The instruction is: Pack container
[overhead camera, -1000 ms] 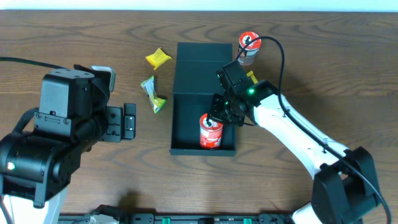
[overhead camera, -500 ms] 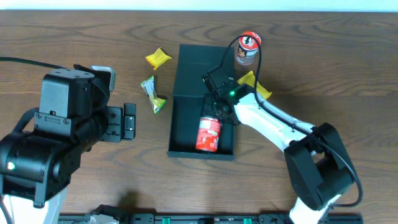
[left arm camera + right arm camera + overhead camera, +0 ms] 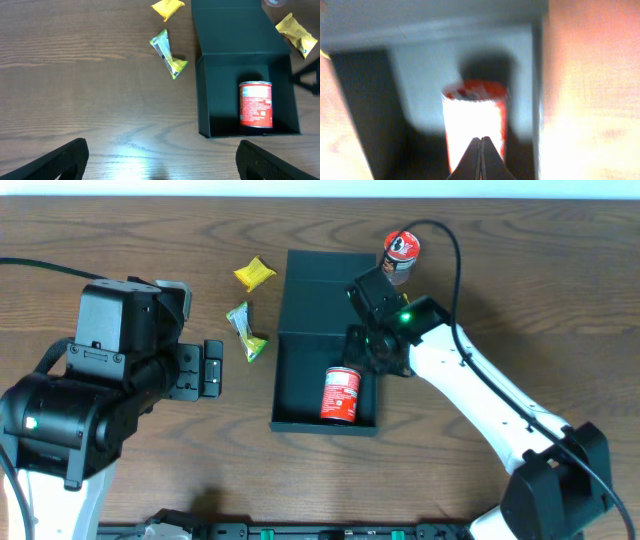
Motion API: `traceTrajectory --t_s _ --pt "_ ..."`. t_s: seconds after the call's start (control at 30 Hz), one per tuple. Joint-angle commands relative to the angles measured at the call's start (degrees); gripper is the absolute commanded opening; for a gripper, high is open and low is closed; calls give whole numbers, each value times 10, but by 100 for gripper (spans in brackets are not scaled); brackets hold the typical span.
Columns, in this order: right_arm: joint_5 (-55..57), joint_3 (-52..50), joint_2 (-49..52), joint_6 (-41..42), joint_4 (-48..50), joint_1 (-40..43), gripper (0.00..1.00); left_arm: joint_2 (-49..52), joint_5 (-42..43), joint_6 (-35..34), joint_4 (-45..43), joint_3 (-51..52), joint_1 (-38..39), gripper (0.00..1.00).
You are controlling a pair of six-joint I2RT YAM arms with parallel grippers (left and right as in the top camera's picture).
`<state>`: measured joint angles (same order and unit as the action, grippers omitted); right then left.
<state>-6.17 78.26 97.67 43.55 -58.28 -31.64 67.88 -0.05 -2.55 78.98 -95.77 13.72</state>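
Note:
The dark teal box [image 3: 300, 320] lies open in the middle of the table, its flap lid folded back away from me. A red-labelled can [image 3: 341, 394] lies on its side inside the box, also seen in the left wrist view [image 3: 256, 104] and the right wrist view [image 3: 475, 117]. My right gripper [image 3: 366, 350] is shut and empty, hovering over the box's right wall just behind the can; its fingertips [image 3: 480, 141] are pressed together. My left gripper [image 3: 160, 155] is open and empty, above bare table left of the box [image 3: 240, 30].
A second red can [image 3: 401, 252] stands upright behind the box's right corner. A yellow packet [image 3: 254, 273] and a green packet [image 3: 245, 330] lie left of the box. Another yellow packet [image 3: 296, 33] lies right of the lid, hidden under my right arm from overhead.
My right gripper has let go of the can, which now lies in the box, and has drawn back toward the lid. The left arm has shifted slightly right.

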Motion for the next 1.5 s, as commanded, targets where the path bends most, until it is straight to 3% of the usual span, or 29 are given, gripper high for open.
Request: traceTrajectory --t_s 0.0,0.17,0.5,0.63,0.8,1.07,1.47 --pt "-23 -10 3 30 -18 -21 2 0 -6 9 -3 -4 2 95" --pt "-74 -28 4 72 36 -74 2 3 -5 9 -3 -4 2 95" --pt "-38 -87 19 60 118 -113 1 3 -6 9 -4 -4 2 95" --pt "-49 -90 19 38 116 -106 2 3 -6 9 -4 -4 2 95" --pt "-139 -89 19 26 114 -69 2 3 -6 9 -4 -3 2 95" --pt "-150 -89 19 -56 31 -5 2 14 -6 9 -3 6 2 95" --pt "-8 -89 19 -57 18 -50 1 29 -6 17 -5 6 2 95"
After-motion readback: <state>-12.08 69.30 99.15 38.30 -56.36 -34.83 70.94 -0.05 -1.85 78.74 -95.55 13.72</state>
